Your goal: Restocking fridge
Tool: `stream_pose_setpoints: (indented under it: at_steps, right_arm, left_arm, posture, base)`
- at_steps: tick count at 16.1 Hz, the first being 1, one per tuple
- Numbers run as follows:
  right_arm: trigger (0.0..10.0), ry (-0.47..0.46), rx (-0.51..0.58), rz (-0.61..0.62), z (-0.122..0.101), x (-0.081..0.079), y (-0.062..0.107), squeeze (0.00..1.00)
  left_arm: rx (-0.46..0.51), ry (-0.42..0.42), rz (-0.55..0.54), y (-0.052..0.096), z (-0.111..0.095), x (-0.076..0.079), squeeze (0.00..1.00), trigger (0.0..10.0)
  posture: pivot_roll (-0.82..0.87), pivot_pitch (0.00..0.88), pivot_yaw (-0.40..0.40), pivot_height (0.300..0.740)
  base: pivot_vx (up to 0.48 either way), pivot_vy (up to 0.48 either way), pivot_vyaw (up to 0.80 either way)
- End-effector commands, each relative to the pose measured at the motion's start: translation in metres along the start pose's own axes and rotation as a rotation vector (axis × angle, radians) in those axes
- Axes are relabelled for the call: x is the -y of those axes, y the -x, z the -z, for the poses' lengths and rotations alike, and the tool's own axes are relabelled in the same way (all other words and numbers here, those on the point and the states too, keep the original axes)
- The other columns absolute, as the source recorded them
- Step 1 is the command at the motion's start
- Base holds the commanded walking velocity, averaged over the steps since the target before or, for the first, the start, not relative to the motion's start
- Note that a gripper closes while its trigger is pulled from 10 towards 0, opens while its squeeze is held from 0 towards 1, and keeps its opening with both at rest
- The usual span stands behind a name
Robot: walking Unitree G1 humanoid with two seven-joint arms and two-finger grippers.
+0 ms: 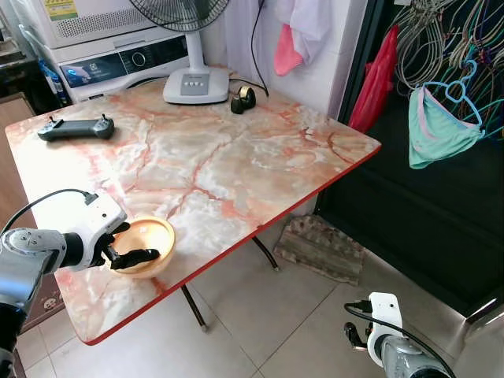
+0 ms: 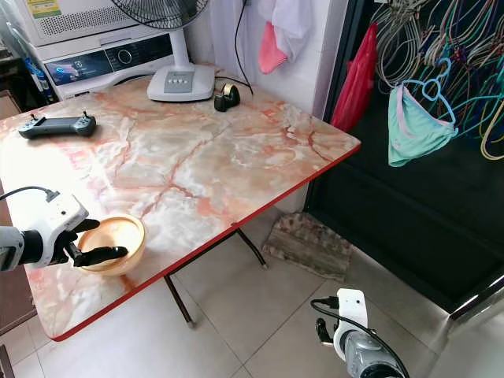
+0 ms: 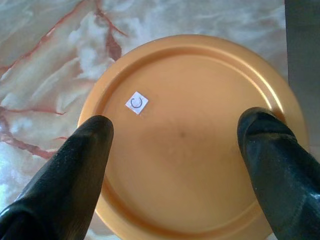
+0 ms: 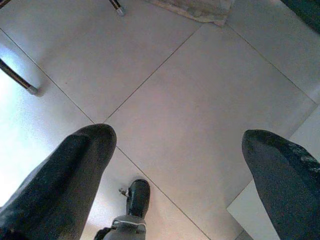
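Bowl (image 3: pixel 185 140), orange, likely light rigid slippery plastic, sits near the marble surface (image 1: pixel 213 157) edge beneath the left end effector (image 1: pixel 130 246), fingers apart; grip its rim.

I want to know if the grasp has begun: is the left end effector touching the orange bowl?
Cannot tell. The left wrist view shows the left end effector open over the orange bowl, fingers overlapping its rim, but neither contact nor gap is plain.

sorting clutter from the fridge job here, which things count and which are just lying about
In the job:
- orange bowl near the table's front edge
- left gripper, open over the bowl

Just lying about:
- black controller
- fan base
- tape dispenser
- washing machine
- doormat
- hanging clothes
- right gripper, idle over the floor
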State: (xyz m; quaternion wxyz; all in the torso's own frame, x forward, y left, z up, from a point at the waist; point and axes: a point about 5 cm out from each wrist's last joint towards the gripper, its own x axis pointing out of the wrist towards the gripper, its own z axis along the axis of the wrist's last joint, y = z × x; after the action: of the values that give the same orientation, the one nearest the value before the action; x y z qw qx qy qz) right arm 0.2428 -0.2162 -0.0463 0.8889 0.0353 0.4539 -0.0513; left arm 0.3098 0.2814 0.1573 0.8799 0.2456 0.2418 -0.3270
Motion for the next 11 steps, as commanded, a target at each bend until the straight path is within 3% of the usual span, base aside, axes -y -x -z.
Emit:
stream_pose_setpoints:
  at_steps: [1, 5, 11]
  right_arm:
    - [10.0, 0.008, -0.007, 0.005, -0.001, 0.001, 0.0, 0.0]
    - [10.0, 0.009, -0.006, 0.005, -0.001, 0.001, 0.0, 0.0]
    - [10.0, 0.006, -0.006, 0.0, -0.001, -0.001, 0.0, 0.0]
  left_arm:
    - [-0.016, -0.029, 0.011, -0.003, 0.0, 0.0, 0.0, 10.0]
    - [-0.002, -0.024, -0.044, 0.002, -0.006, -0.011, 0.0, 10.0]
    - [0.135, 0.182, -0.068, 0.008, -0.025, -0.016, 0.0, 10.0]
  posture:
    - [0.11, 0.0, -0.017, 0.74]
    - [0.11, 0.0, -0.021, 0.74]
    - [0.12, 0.0, -0.015, 0.74]
  base:
    - [0.0, 0.0, 0.0]
    - [0.0, 0.0, 0.0]
    - [0.0, 0.0, 0.0]
